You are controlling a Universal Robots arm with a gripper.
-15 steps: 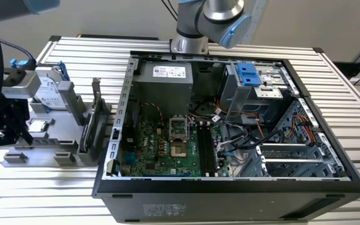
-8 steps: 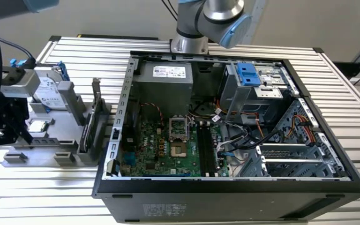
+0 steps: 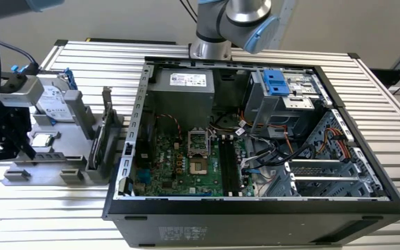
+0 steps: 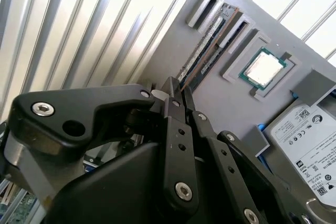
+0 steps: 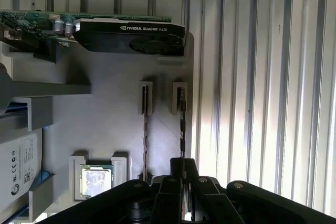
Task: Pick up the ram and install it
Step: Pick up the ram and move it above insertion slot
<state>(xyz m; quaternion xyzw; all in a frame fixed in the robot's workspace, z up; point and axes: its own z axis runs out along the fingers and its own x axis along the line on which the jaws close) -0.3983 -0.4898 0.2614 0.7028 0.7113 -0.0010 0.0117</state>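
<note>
Currently on my screens, every place given against the grey holder [image 5: 105,119]:

- Gripper [image 5: 185,162]: I see it over the holder's outer edge, with its fingers [image 5: 176,170] drawn together and clamped on the ram near its middle. The second wrist view shows the gripper [image 4: 178,92] at that same place.
- Ram [image 5: 181,124]: a long thin stick held on edge in the gripper above the holder's empty outermost slot, beside the edge that borders the slatted surface [image 5: 262,103]. I also see the ram [image 4: 207,38] in the second wrist view, lifted out of its slot.
- Second memory stick [image 5: 145,129]: on edge in the next slot inward on the holder, parallel to the ram and just beside it.
- Processor chip [image 4: 262,69]: flat in a square pocket of the holder, further inward.
- Graphics card [image 5: 128,35]: upright along one end of the holder.
- Hard drive [image 4: 310,150]: label up, on the holder beyond the chip.
- Computer case [image 3: 255,213]: open, on the surface, off the holder's side toward the exterior view's right
</note>
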